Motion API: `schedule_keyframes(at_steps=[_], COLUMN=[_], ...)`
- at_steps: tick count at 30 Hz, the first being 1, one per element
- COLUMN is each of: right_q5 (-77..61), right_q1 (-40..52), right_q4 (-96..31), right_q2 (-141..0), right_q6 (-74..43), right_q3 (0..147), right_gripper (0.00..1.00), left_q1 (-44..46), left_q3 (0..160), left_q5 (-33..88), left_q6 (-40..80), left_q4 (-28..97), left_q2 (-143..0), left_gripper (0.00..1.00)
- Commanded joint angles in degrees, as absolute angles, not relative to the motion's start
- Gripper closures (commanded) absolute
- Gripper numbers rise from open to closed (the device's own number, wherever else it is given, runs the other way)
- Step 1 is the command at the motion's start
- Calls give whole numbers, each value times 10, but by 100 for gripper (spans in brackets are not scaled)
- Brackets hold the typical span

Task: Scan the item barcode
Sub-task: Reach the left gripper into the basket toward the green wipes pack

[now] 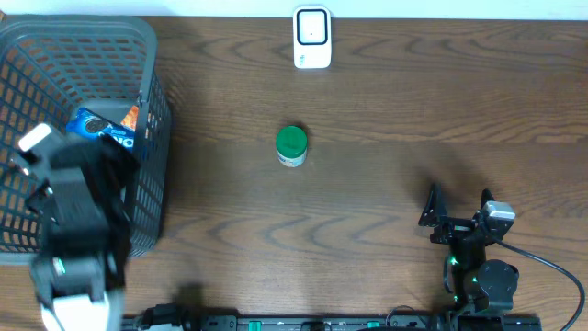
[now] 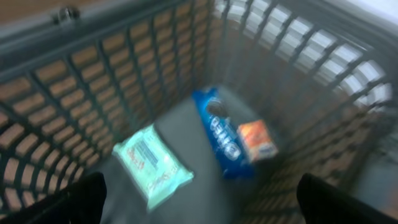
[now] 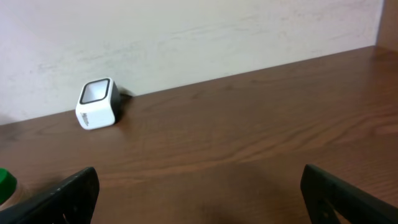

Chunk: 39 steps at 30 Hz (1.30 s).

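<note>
The white barcode scanner stands at the table's far edge and shows in the right wrist view as a white cube. A green-lidded jar stands mid-table. My left arm hangs over the grey basket. My left gripper is open above the basket floor, where a mint-green packet, a blue cookie pack and a small orange packet lie. That view is blurred and no barcode is readable. My right gripper is open and holds nothing, low over the table at the near right.
The basket's mesh walls are below the left gripper. The jar's green lid shows at the left edge of the right wrist view. A pale wall stands behind the scanner.
</note>
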State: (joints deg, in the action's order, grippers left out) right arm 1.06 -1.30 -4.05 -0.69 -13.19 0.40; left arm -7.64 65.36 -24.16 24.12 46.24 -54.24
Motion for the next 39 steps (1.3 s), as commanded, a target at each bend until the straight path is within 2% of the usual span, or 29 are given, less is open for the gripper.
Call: schedule_keyframes(at_steps=[1,6,13,20,27,32,39], right_q5=[14,14,14,14,14,14,14], right_q1=[-8,-8,-8,-8,-8,-8,-8], right_q4=[-43,-43,-43,-43,-43,-43,-43], right_q2=[-4,-4,-4,-4,-4,-4,-4], right_q6=[-137,-137,-137,-136,-137,-137,-136], right_q3=[3,3,3,3,3,3,3], right_gripper=[1,1,1,1,1,1,1], left_q1=[-151,-220,-234,-235,-234,-235,-235], left_q3=[755,822,811,811,811,811,791], left_q5=[-148,-92,-85,-85,-119,-184,-213], left_q6=[280,281,284,453,486,499,499], left_q4=[535,605,624,669,655,645,598], left_q2=[-645,-771,-898,-1023,-1081,-1084,-1086], left_gripper=[2,2,2,2,2,2,2])
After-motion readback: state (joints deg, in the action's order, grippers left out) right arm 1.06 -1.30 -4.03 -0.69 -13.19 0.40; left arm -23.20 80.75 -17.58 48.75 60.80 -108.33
